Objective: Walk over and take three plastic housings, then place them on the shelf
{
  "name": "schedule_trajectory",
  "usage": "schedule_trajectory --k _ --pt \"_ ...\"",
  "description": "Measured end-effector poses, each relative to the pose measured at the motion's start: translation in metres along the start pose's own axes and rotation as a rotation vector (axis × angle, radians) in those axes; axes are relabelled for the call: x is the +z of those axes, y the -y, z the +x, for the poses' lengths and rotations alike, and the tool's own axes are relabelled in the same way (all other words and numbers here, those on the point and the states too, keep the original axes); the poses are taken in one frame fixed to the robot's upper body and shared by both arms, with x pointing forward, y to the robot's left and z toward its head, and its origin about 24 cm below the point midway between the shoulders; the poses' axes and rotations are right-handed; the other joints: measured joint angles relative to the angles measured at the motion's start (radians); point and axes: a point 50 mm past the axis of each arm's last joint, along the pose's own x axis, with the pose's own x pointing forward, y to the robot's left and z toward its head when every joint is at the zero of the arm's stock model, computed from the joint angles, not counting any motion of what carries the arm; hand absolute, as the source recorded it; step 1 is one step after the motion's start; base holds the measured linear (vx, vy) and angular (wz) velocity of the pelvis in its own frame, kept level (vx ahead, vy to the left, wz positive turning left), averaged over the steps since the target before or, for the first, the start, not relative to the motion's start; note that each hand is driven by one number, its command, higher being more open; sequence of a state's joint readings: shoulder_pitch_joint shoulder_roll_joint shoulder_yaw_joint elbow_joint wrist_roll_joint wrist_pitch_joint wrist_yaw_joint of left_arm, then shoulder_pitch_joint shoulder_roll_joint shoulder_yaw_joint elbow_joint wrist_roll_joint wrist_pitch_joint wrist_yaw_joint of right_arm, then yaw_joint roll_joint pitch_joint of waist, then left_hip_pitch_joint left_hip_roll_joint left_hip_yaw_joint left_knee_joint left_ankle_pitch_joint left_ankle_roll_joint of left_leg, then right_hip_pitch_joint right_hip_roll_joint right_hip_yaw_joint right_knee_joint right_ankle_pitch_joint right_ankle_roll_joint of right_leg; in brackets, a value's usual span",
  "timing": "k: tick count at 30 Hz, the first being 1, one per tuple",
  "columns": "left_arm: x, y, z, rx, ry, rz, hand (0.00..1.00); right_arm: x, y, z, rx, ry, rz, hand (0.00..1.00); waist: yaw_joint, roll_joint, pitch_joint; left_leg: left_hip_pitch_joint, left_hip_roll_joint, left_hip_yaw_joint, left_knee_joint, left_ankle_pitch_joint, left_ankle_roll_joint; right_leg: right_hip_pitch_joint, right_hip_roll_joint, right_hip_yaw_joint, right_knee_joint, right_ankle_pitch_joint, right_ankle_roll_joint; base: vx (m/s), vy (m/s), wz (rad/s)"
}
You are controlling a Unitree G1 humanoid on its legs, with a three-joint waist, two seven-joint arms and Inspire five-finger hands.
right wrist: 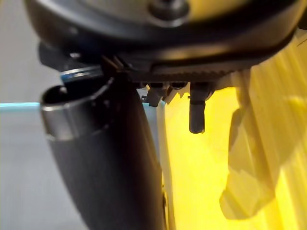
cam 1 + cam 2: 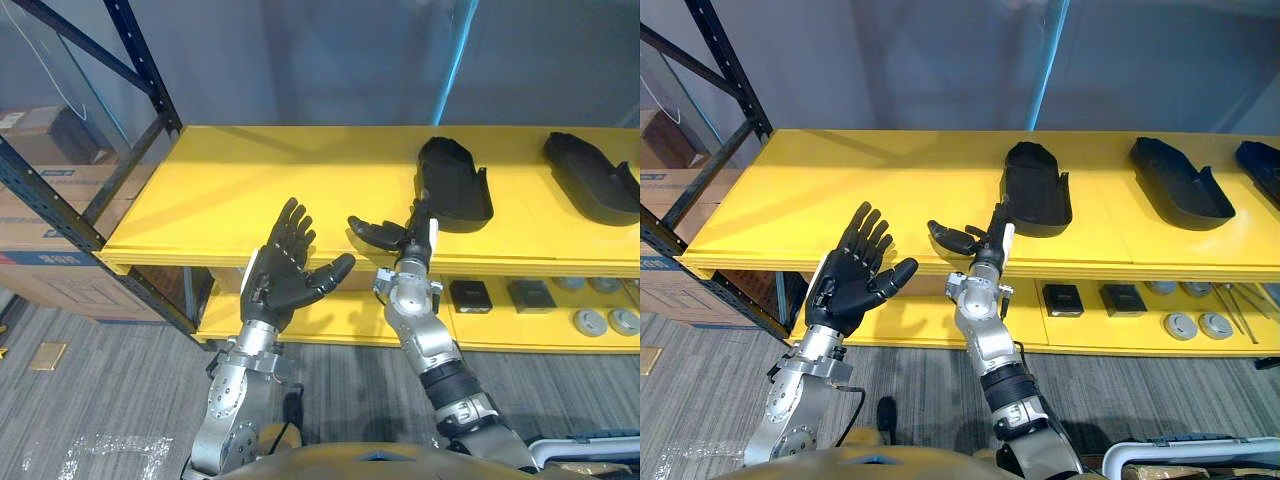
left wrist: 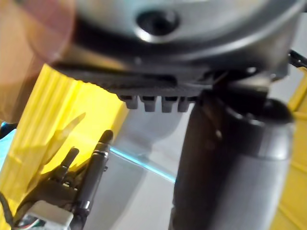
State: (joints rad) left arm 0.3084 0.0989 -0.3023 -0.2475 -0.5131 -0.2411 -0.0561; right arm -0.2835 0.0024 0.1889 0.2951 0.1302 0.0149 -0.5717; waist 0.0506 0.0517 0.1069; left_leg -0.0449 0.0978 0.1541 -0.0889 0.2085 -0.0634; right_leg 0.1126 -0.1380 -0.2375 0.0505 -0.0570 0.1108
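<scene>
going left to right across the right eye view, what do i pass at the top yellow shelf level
dark blue metal rack upright → open left hand → open right hand at the front edge of the yellow shelf → first black plastic housing → second black plastic housing → third black plastic housing, cut off by the view's edge

A grey wall (image 2: 300, 60) behind, grey carpet floor (image 2: 120, 400) below, cardboard boxes (image 2: 35, 235) stacked at the left.

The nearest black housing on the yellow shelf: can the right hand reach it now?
Probably yes. The open right hand is close beside the housing, above the shelf, and nothing lies between them.
</scene>
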Motion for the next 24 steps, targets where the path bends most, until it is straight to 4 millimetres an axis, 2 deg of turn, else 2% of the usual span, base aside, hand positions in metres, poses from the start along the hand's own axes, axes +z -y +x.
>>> schedule_trajectory --k 9,24 --pt "0.001 0.000 0.001 -0.003 0.004 -0.001 1.00 -0.001 0.010 0.000 0.009 0.005 -0.003 1.00 0.000 -0.004 0.001 0.000 0.000 0.000 0.000 0.000 0.000 0.000 0.000 0.000 0.001 0.000 0.000 0.00 0.000 0.00" --pt "0.000 0.003 0.002 -0.014 0.004 -0.012 1.00 0.000 0.014 0.001 -0.020 0.012 -0.015 1.00 0.000 -0.012 0.004 0.000 0.000 0.000 0.000 0.000 0.000 0.000 0.000 0.000 0.001 0.000 0.000 0.00 0.000 0.00"
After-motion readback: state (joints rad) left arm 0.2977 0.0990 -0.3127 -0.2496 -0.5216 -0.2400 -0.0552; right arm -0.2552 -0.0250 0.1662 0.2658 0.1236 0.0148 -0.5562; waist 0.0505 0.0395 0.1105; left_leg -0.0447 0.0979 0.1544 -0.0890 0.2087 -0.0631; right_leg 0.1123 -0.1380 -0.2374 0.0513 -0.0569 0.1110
